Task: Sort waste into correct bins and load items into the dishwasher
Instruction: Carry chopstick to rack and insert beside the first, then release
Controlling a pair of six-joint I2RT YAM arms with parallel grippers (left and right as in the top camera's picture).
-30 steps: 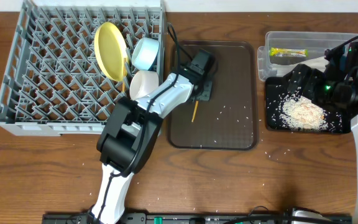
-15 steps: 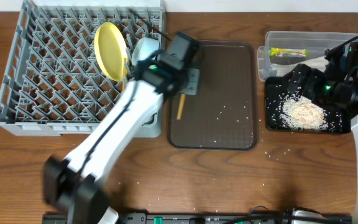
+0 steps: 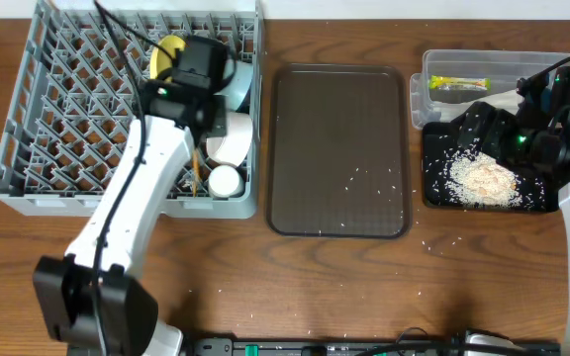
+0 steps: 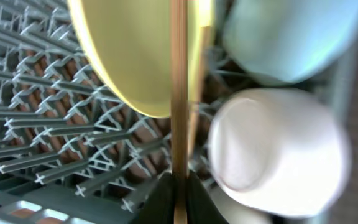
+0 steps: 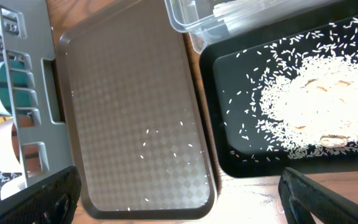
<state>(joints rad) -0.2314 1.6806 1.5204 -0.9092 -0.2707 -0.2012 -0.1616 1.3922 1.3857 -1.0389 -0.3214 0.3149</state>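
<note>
Okay, left side first. Left jaws are clamped shut on the wooden chopsticks (image 4: 178,93), gripping them at the bottom of the wrist view, and the sticks run straight away from the jaws. Just behind the sticks, the yellow plate (image 4: 129,56) stands on edge among the pegs of the dish rack (image 4: 36,130). White bowl (image 4: 272,149) sits just beside the sticks on the right, with the light blue bowl (image 4: 291,37) beyond it. From overhead, the free end of the sticks lies over the rack's right side, just beside the small white cup (image 3: 225,180) at the rack's near right corner. Can't tell if the tips touch the pegs.

Right jaws are spread wide with nothing between them, hovering above the left edge of the black tray (image 5: 229,155). Rice scraps (image 5: 316,106) are piled in that tray, ahead of the jaws and apart from them. Clear tub (image 5: 185,18) sits just past the tray and holds the green-yellow wrapper (image 3: 458,83). Brown serving tray (image 3: 339,148) lies on the desk (image 3: 364,287) between the rack and the bins, with a few loose grains on it.
</note>
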